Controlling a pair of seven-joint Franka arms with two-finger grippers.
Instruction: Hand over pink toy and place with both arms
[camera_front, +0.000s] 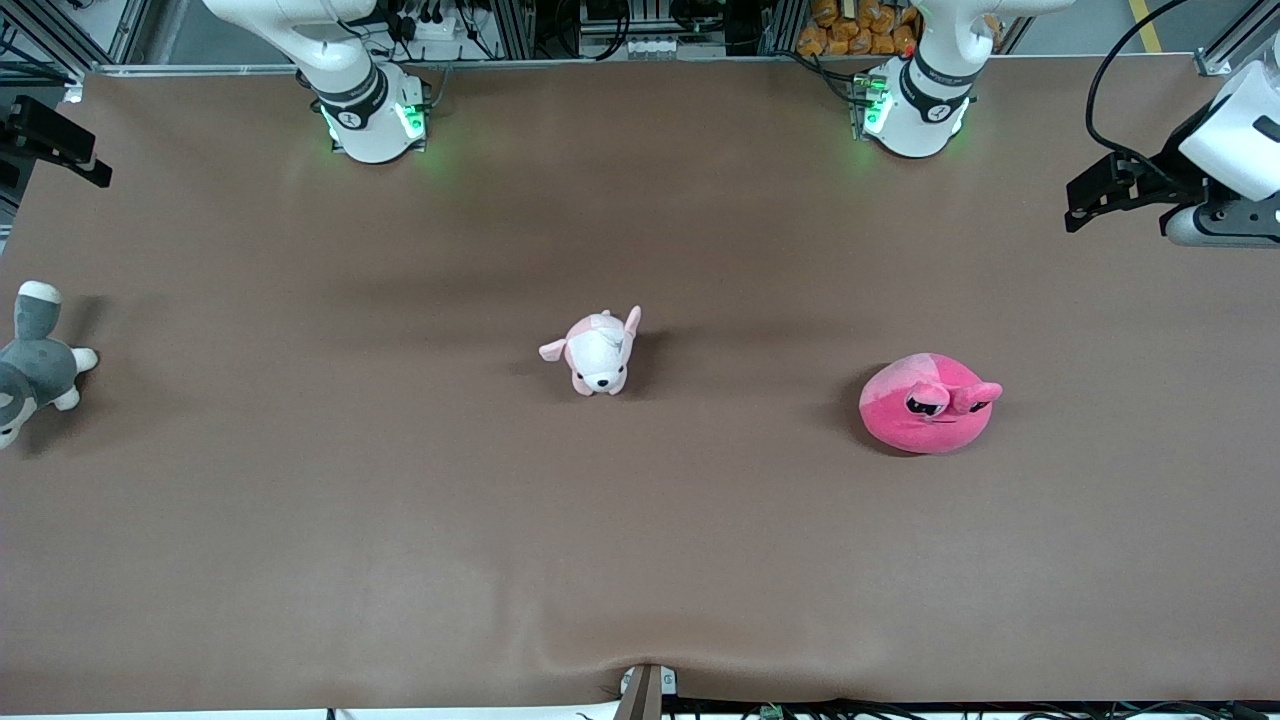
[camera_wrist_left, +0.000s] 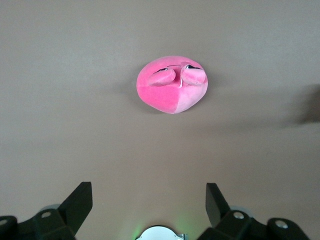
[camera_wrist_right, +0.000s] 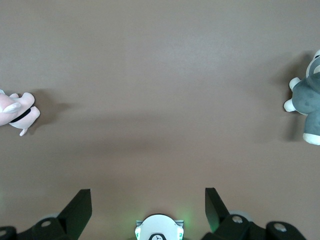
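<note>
- lying at the right arm's end of the counter (camera_front: 300, 560), the grey-and-white plush animal (camera_front: 30, 365) sits at the edge of the front view, well apart from everything else and no part of the job.
- waiting high over bare counter, the right end effector (camera_wrist_right: 148, 200) has its fingers spread wide and holds nothing; its wrist view shows only the grey plush and the pale dog at the margins.
- sitting near the middle of the counter, the pale pink-and-white dog plush (camera_front: 598, 353) is the one not to be mistaken for the target.
- resting toward the left arm's end of the counter, a little nearer the front camera than the dog, the pink toy (camera_front: 928, 402) lies flat on its base, untouched, with its droopy eyes and two small stalks facing the front camera.
- hanging above the counter, the left end effector (camera_wrist_left: 149, 200) is fully open and empty, with the pink toy in its wrist view, so it looks the likelier one to pick first.
- judging by its look, the toy is light, soft and squashy, not slippery or fragile; a pinch across the domed body should hold, better than the thin stalks, leaving free fabric for the other arm.
</note>
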